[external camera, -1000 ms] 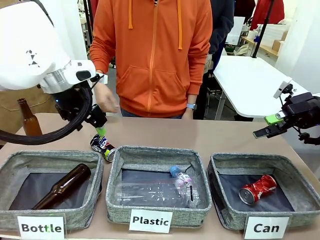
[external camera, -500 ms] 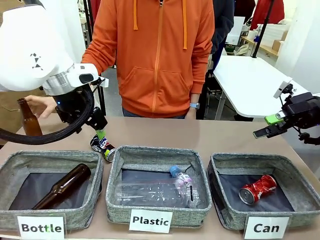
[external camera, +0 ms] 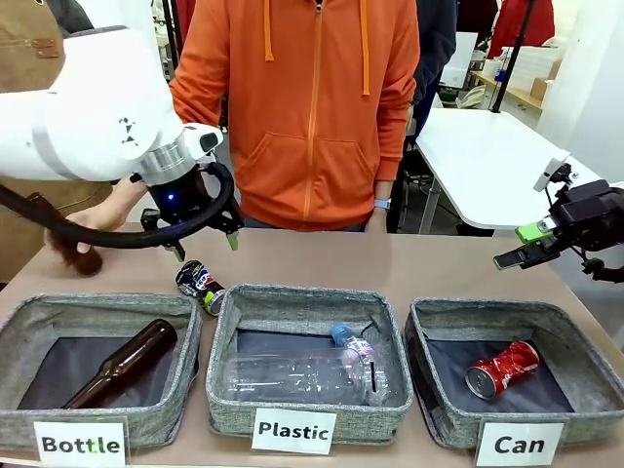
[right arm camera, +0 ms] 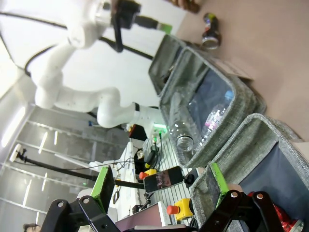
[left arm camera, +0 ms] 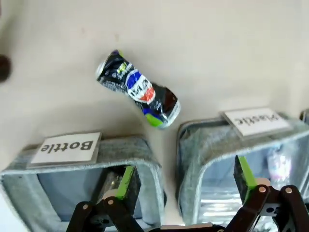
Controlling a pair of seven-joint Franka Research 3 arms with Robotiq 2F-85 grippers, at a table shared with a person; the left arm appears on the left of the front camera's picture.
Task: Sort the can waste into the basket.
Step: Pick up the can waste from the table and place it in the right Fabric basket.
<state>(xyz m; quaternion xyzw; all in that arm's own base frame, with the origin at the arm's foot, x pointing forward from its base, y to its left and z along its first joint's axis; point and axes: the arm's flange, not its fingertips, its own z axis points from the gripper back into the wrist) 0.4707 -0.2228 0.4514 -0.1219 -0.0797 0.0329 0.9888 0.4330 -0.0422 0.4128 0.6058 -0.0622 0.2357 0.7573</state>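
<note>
The dark blue crushed can lies on the table behind the gap between the Bottle and Plastic bins, and it shows clearly in the left wrist view. My left gripper hangs open just above and behind it, with nothing between its fingers. The red crushed can lies inside the grey "Can" basket at the right. My right gripper hovers open behind that basket's far right corner, holding nothing. The right wrist view has the basket below and the dark can far off.
A "Bottle" bin holds a brown glass bottle. The "Plastic" bin holds clear plastic bottles. A person in an orange hoodie stands at the far side; a hand grips a blurred brown bottle at far left.
My left gripper lifted off the dark can and turned, both fingers now showing. The person's hand took the standing brown bottle and is moving it. The right arm stayed still.
</note>
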